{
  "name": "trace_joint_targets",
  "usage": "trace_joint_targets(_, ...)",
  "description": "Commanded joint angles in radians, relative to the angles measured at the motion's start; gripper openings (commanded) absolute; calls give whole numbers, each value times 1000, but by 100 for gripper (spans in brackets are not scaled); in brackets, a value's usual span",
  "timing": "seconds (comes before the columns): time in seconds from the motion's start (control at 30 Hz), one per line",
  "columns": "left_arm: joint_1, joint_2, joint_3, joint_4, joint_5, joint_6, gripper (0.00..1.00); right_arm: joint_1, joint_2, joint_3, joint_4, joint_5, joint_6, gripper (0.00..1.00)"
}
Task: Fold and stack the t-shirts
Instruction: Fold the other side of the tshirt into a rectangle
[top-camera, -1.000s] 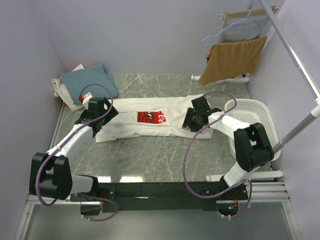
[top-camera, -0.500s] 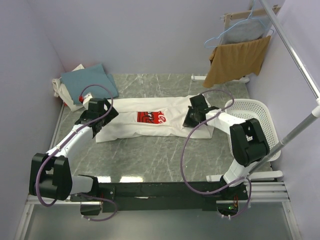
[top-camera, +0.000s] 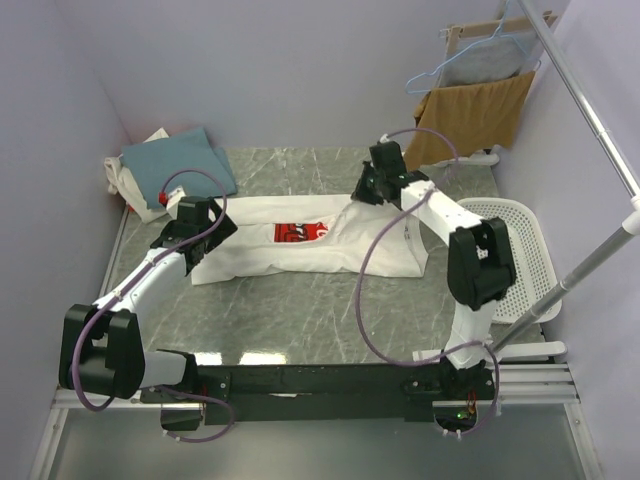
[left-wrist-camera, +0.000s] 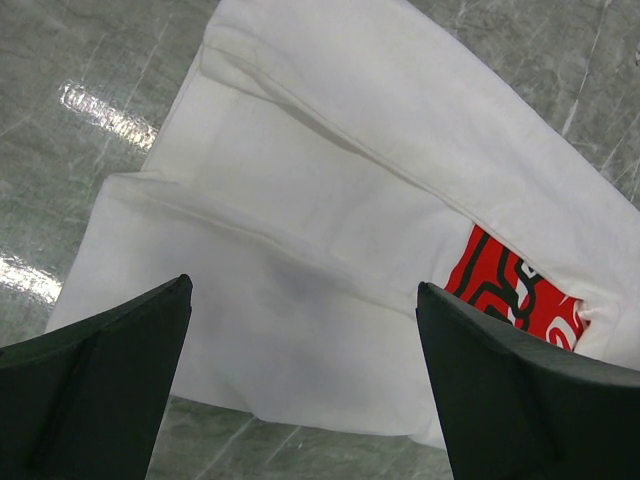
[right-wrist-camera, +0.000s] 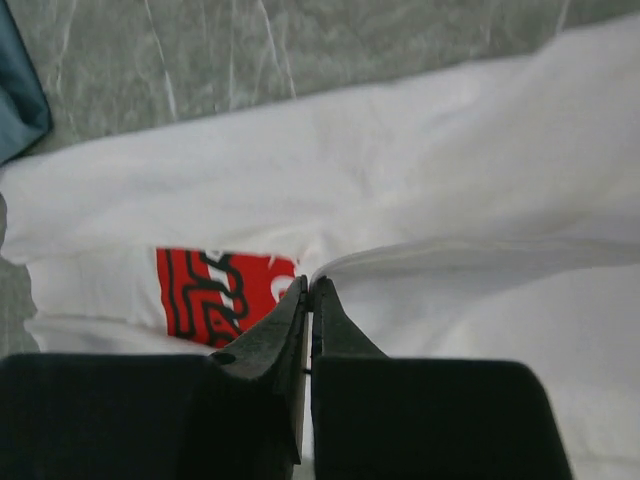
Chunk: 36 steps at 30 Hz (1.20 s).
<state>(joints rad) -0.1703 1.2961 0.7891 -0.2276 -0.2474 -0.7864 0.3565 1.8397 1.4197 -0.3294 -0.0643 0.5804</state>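
- A white t-shirt (top-camera: 300, 255) with a red print (top-camera: 302, 233) is spread across the middle of the grey desk (top-camera: 300, 310).
- The right jaws are clamped on a raised fold of it, upper centre of the frame.
- The left jaws are held apart above its left end.
- A teal-blue t-shirt (top-camera: 180, 160) is laid on an off-white t-shirt (top-camera: 125, 185), upper left.

Bright even light, glare streaks on table (left-wrist-camera: 95, 110), motion blur in right wrist view

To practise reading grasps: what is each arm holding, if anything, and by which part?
The right gripper pinches a raised edge of the white t-shirt beside its red print. The left gripper is open, holding nothing.
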Motion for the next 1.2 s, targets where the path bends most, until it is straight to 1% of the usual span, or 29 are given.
trace_joint_targets(0.0, -5, 0, 2, 8, 10, 13, 99, 4, 163, 169, -68, -26, -28, 1)
trace_joint_targets(0.03, -5, 0, 1, 8, 11, 13, 100, 6, 214, 221, -83, -28, -30, 8)
trace_joint_targets(0.07, -5, 0, -1, 7, 13, 16, 99, 6, 236, 243, -95, -29, -34, 30)
trace_joint_targets(0.1, -3, 2, -1, 4, 13, 15, 99, 7, 248, 261, -103, -25, -42, 58)
trace_joint_targets(0.17, -5, -1, -2, -3, 10, 16, 99, 9, 227, 237, -97, 36, -48, 68)
trace_joint_targets(0.2, -5, -4, -4, -3, 10, 16, 99, 10, 199, 205, -76, 52, -51, 78)
trace_joint_targets(0.23, -5, -11, -8, -1, 10, 15, 99, 10, 132, 132, -36, 98, -51, 81)
trace_joint_targets(0.3, -5, -15, -8, -1, 11, 13, 99, 10, 58, 67, -8, 136, -62, 84)
trace_joint_targets(0.33, -5, -23, -11, 1, 14, 13, 100, 10, -14, 9, -5, 159, -66, 84)
trace_joint_targets(0.37, -6, -27, -14, -1, 17, 10, 99, 12, -49, -20, -2, 196, -70, 85)
trace_joint_targets(0.47, -14, -47, -39, -12, 22, 6, 99, 10, -164, -116, -34, 271, -74, 87)
trace_joint_targets(0.57, -26, -83, -91, -32, 13, -10, 99, 9, -235, -197, -91, 293, -62, 89)
trace_joint_targets(0.63, -29, -122, -143, -33, 39, -19, 99, 10, -279, -264, -97, 264, -54, 89)
trace_joint_targets(0.73, -35, -173, -215, -21, 79, -46, 99, 10, -310, -341, -79, 225, -42, 89)
trace_joint_targets(0.87, -35, -211, -281, 25, 57, -73, 99, 10, -301, -403, -40, 184, -45, 89)
trace_joint_targets(1.0, -35, -202, -281, 80, 5, -57, 100, 10, -260, -439, 6, 147, -59, 89)
trace_joint_targets(1.17, -34, -149, -252, 125, -44, -36, 99, 9, -186, -439, -6, 170, -62, 89)
